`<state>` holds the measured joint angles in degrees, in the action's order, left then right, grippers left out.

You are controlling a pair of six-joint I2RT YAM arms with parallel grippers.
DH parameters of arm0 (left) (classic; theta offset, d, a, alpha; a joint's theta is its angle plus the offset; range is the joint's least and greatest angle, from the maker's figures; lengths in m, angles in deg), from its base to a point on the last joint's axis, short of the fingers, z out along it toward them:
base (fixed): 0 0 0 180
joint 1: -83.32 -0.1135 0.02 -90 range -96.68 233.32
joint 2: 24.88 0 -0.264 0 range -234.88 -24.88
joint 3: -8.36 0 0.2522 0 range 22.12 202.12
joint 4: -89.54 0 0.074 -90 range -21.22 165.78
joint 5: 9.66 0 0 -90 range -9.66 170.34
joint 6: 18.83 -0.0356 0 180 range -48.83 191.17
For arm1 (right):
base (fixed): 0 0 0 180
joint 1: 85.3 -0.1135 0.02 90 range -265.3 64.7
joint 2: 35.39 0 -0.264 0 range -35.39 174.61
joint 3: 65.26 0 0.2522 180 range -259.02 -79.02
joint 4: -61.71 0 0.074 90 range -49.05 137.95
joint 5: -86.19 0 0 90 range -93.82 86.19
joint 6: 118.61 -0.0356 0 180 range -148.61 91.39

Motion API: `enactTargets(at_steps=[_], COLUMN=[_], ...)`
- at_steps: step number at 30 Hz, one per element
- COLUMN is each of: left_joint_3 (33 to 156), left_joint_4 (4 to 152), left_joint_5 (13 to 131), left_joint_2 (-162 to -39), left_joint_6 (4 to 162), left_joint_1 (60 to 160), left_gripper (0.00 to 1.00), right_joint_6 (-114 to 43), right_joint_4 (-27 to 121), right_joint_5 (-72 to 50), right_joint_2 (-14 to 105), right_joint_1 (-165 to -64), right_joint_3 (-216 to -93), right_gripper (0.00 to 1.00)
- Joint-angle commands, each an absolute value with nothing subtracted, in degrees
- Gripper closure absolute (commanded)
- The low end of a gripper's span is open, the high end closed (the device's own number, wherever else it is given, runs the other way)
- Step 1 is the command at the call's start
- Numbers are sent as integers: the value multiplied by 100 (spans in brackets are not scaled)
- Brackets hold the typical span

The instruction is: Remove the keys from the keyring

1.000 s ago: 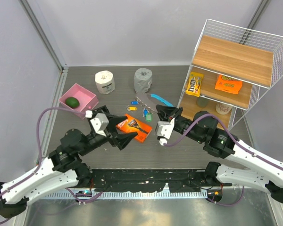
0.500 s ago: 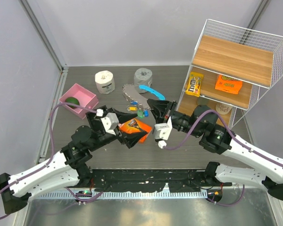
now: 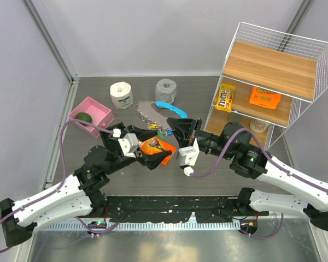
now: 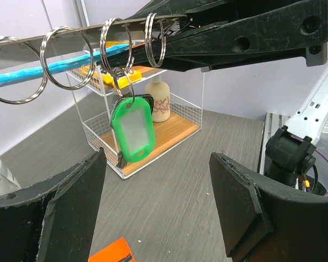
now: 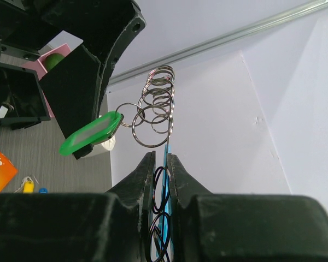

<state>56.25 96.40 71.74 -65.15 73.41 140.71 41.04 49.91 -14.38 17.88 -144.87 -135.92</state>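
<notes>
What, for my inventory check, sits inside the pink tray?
A green round object lies inside the pink tray. A purple cable crosses its near edge; anything beneath it cannot be seen.

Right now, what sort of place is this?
Probably a robot test booth: blank grey walls, two arms bolted to the table, random props like a toilet roll and a snack shelf.

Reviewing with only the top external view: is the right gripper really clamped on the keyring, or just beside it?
Observer: Clamped. The right wrist view shows the right gripper shut on the thin edge of the keyring.
Operator: What is strung on it?
Observer: A row of metal rings. In the left wrist view a green tag dangles from one.
Operator: And the other arm?
Observer: The left gripper is open. The tag hangs ahead between its fingers, ungripped.
</notes>
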Motion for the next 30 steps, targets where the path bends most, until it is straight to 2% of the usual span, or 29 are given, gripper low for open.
enactTargets(at_steps=[1, 10, 14, 19, 28, 30], left_joint_3=[5850, 5947, 6044, 6053, 6026, 6026], left_joint_4=[10101, 10180, 10057, 10074, 9907, 9890], left_joint_5=[7190, 7102, 7067, 7050, 7111, 7111], left_joint_2=[-6540, -6487, -6452, -6382, -6223, -6206], left_joint_6=[7179, 7161, 7170, 7161, 7144, 7144], left_joint_1=[14080, 14080, 14080, 14080, 14080, 14080], left_gripper=[18, 22, 33, 38, 63, 76], right_joint_6=[4250, 4232, 4223, 4197, 4188, 4179], right_joint_4=[5516, 5481, 5481, 5446, 5376, 5367], right_joint_5=[-1577, -1586, -1568, -1559, -1506, -1506], right_joint_2=[1725, 1699, 1681, 1673, 1638, 1629], right_joint_1=[-14568, -14638, -14647, -14691, -14708, -14709], right_joint_3=[-13747, -13668, -13624, -13597, -13562, -13553], right_gripper=[95, 95, 95, 95, 95, 95])
